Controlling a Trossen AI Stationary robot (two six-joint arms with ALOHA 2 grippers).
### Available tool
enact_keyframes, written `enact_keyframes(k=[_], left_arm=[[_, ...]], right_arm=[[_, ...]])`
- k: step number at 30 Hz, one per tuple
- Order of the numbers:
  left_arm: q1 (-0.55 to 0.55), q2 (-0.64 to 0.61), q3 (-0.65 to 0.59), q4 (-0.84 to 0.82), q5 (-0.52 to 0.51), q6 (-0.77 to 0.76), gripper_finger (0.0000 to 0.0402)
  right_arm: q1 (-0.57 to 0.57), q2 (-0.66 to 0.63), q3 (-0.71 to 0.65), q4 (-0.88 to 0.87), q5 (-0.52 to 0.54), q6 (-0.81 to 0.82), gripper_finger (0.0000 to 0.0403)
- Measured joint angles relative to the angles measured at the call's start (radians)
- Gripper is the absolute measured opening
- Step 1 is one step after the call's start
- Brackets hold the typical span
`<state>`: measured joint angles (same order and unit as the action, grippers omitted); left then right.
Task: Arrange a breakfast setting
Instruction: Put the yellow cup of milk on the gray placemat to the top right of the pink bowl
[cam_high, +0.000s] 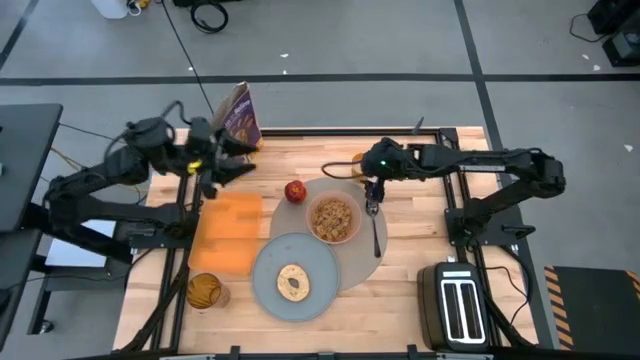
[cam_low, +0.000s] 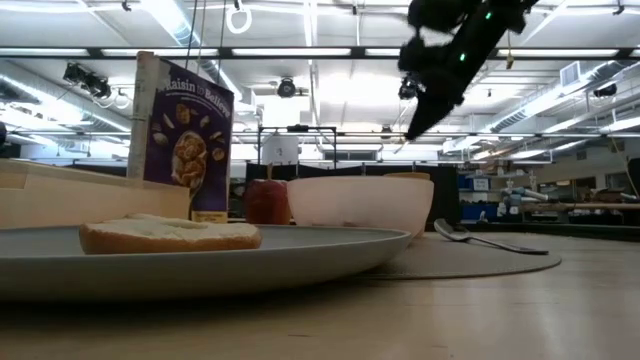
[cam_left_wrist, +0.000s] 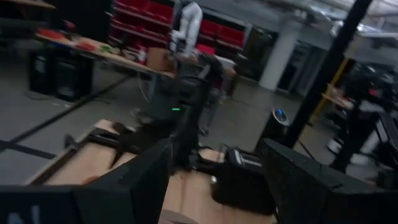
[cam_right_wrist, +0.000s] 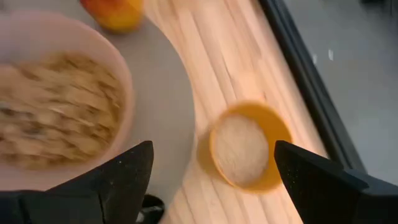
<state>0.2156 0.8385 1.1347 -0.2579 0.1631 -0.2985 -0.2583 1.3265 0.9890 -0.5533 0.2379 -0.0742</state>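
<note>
The right gripper (cam_high: 372, 196), fingers apart and empty, hovers above the metal spoon (cam_high: 375, 226) beside the cereal-filled pink bowl (cam_high: 334, 219), apparently just placed.

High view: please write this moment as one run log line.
right gripper: open, above spoon | left gripper: open, near cereal box | bowl: on mat

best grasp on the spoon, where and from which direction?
Take the spoon mid-handle from straight above, fingers across its width. It lies flat on the mat beside the bowl, so nothing offers a side grip. The right end effector hangs open over it.
</note>
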Motion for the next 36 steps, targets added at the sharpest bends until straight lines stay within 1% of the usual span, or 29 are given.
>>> enact_keyframes(k=[2, 5, 10, 14, 19, 27, 36], left_arm=[[-0.025, 0.031, -0.001, 0.019, 0.000, 0.012, 0.0251], [-0.046, 0.058, -0.001, 0.026, -0.012, 0.019, 0.0251], [-0.052, 0.079, -0.001, 0.026, -0.024, 0.021, 0.0251], [-0.052, 0.078, -0.001, 0.024, -0.024, 0.022, 0.0251], [-0.052, 0.078, -0.001, 0.020, -0.032, 0.042, 0.0251], [-0.050, 0.078, -0.001, 0.020, -0.036, 0.037, 0.0251], [-0.049, 0.078, -0.001, 0.019, -0.054, 0.033, 0.0251]], right_arm=[[-0.024, 0.039, 0.000, -0.005, 0.003, 0.033, 0.0331], [-0.053, 0.087, 0.000, -0.008, -0.009, 0.052, 0.0299], [-0.073, 0.141, 0.000, 0.005, -0.033, 0.000, 0.0227], [-0.080, 0.167, 0.000, 0.014, -0.069, -0.032, 0.0180], [-0.090, 0.198, 0.000, 0.068, -0.093, -0.066, 0.0143], [-0.113, 0.251, 0.001, 0.075, -0.172, -0.061, 0.0090], [-0.114, 0.226, 0.000, 0.084, -0.185, -0.061, 0.0020]])
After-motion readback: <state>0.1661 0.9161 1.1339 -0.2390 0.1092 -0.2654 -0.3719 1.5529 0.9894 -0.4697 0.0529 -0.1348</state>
